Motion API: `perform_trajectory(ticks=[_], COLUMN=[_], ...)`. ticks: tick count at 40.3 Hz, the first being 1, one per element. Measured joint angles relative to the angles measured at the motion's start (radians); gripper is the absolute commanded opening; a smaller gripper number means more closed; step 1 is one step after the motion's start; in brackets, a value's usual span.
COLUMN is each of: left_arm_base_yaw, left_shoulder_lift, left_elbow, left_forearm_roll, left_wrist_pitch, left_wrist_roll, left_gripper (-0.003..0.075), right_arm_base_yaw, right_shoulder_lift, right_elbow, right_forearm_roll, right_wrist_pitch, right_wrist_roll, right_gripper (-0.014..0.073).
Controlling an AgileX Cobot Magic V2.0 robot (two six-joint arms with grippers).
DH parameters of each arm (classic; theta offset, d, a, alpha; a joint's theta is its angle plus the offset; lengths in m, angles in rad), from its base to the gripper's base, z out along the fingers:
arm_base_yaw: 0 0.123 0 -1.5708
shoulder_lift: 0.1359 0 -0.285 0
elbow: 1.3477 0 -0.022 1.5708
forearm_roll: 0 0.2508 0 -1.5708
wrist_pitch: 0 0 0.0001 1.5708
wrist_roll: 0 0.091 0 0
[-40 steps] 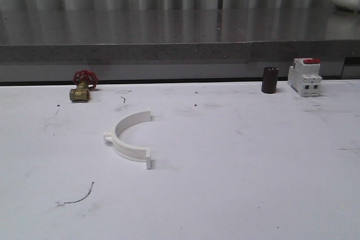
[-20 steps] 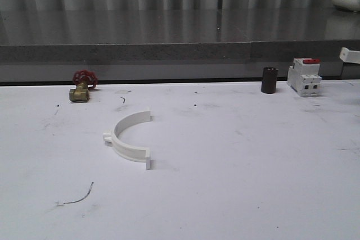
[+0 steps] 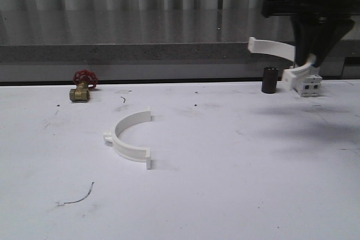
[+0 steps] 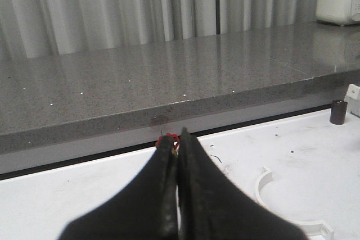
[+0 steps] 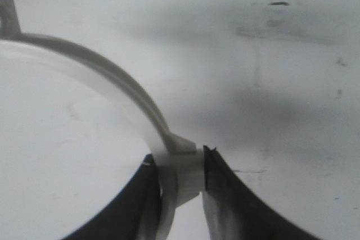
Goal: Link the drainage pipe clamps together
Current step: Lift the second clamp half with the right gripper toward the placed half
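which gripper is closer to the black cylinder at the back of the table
Right. The right gripper hangs just beside the black cylinder, holding a clamp half. The left gripper sees it far off.

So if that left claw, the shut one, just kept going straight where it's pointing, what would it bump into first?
Most likely the grey stone ledge behind the small brass valve with the red handwheel. Depth is hard to judge, but it should pass above the valve.
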Motion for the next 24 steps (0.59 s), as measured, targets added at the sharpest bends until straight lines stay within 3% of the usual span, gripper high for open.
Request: perform_trajectory(ticks=[13, 24], left_arm_base_yaw=[0.0, 0.0], left_shoulder_lift=[0.0, 0.0], left_elbow=[0.0, 0.0], left_forearm_roll=[0.0, 0.0], left_wrist_pitch=[0.0, 0.0], left_wrist_roll=[0.0, 0.0], left_gripper=[-0.002, -0.002], right_arm_base_yaw=[0.233, 0.304], right_shoulder_lift=[0.033, 0.123], right_elbow=[0.0, 0.0], right_forearm_roll=[-0.032, -0.03], right_wrist_pitch=[-0.033, -0.12], right_wrist_roll=[0.249, 0.335], right_gripper=[0.016, 0.016])
